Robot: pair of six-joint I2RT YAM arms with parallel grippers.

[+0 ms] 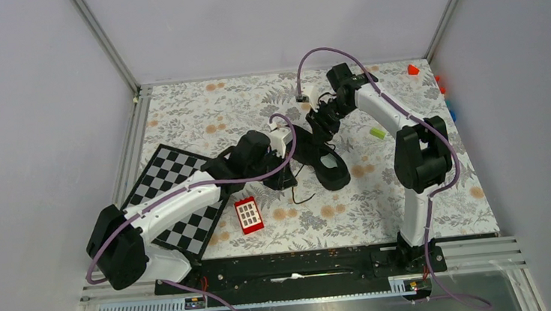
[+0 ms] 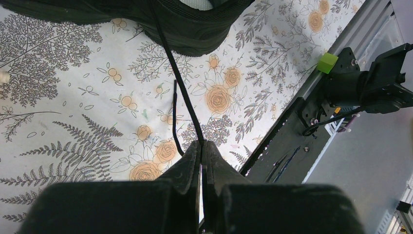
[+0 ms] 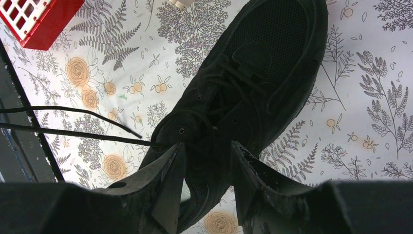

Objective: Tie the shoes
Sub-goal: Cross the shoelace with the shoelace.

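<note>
My left gripper [image 2: 201,146] is clamped on one lace [image 2: 177,78]. My right gripper [image 3: 207,158] stands parted over the tongue of the shoe [image 3: 272,58], which lies mid-table on the floral mat [image 1: 411,196]. Risk: my pull slips the thin lace free, or the right one pinches fabric instead of lace.

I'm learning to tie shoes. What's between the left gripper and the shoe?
A lace, pinched in the shut left gripper, stretches to the shoe over flowery cloth. A loose lace end lies beside it. The left wrist view shows this.
</note>
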